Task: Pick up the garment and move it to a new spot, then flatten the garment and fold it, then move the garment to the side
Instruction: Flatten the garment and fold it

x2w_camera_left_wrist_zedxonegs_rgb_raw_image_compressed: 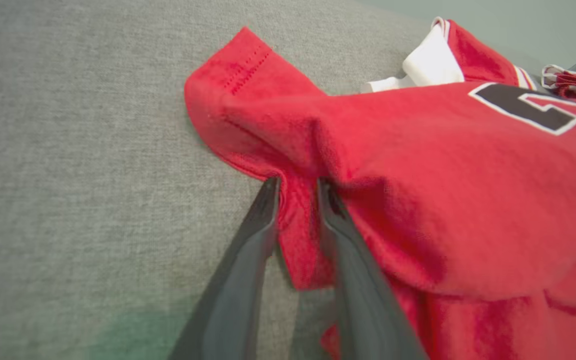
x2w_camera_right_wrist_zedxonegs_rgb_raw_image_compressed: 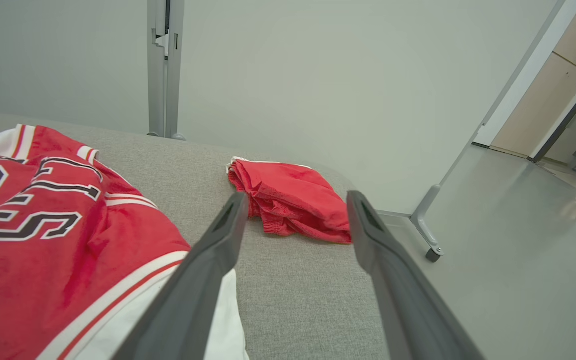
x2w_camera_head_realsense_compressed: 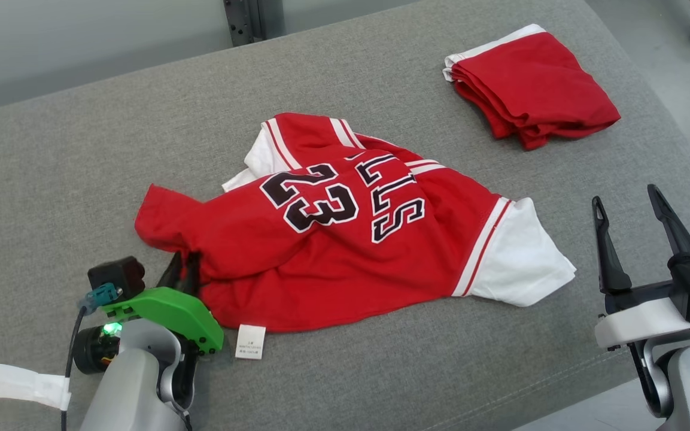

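Loosely rumpled red-and-white jersey [x2w_camera_head_realsense_compressed: 321,269]

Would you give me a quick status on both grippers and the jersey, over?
Left gripper closing on a fold of the jersey. Right gripper open, beside the white sleeve. Jersey crumpled on the table. Folded red garment far right, apart.

The left gripper [x2w_camera_left_wrist_zedxonegs_rgb_raw_image_compressed: 297,187] is closing on an edge fold of the red garment [x2w_camera_left_wrist_zedxonegs_rgb_raw_image_compressed: 442,200] between its two dark fingers [x2w_camera_left_wrist_zedxonegs_rgb_raw_image_compressed: 248,250], the cloth lying bunched on the grey fabric surface [x2w_camera_left_wrist_zedxonegs_rgb_raw_image_compressed: 68,150], with a white sleeve [x2w_camera_left_wrist_zedxonegs_rgb_raw_image_compressed: 432,62] and black white-edged lettering [x2w_camera_left_wrist_zedxonegs_rgb_raw_image_compressed: 527,107] at the far upper right.
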Controlling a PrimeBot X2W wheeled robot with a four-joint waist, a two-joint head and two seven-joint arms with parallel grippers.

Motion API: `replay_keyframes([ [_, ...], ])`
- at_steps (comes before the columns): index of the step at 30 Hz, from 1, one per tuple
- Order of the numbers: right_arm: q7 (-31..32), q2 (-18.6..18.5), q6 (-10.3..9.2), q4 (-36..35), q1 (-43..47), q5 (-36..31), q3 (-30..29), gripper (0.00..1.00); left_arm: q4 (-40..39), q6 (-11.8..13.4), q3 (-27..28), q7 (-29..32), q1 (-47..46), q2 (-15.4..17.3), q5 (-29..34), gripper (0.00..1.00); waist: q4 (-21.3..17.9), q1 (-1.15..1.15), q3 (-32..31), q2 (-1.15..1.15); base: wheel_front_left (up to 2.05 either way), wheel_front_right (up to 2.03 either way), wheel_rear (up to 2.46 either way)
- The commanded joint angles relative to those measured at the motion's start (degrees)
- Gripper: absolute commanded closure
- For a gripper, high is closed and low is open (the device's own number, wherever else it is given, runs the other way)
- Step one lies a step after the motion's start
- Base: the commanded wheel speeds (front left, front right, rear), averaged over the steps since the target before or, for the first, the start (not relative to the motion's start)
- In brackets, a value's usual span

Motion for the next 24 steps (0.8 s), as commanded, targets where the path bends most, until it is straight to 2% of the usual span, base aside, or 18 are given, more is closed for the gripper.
replay_keyframes([
  [1,-0.15,-0.15,-0.02,-0.3,-0.35,-0.01,0.05,0.0,0.32,-0.4,-0.67,-0.03,-0.86,0.06,0.2,1.0,-0.21,0.0,0.06,0.0,0.0,0.0,0.0],
  [6,-0.16,0.09,-0.02,-0.38,-0.47,-0.11,0.45,0.0,-0.22,-0.53,-1.95,-1.94,-2.49,0.76,1.71,1.0,-0.43,0.0,0.09,0.0,0.0,0.0,0.0],
  [15,-0.16,0.32,-0.02,-1.27,-1.59,0.24,0.92,0.0,-4.98,1.39,-2.65,-7.44,-10.56,2.62,5.02,1.0,-0.95,0.0,1.72,0.0,0.0,0.0,0.0],
  [20,-0.16,0.92,-0.02,-1.53,-2.92,0.5,1.82,0.0,-6.4,1.88,-3.91,-7.73,-17.72,2.51,6.68,1.0,-2.1,0.0,3.8,0.0,0.0,0.0,0.0],
  [24,-0.15,1.54,-0.02,-1.16,-4.28,0.6,2.77,0.0,-4.21,2.28,-5.15,-6.02,-21.95,2.22,7.52,1.0,-3.67,0.0,5.64,0.0,0.0,0.0,0.0],
])
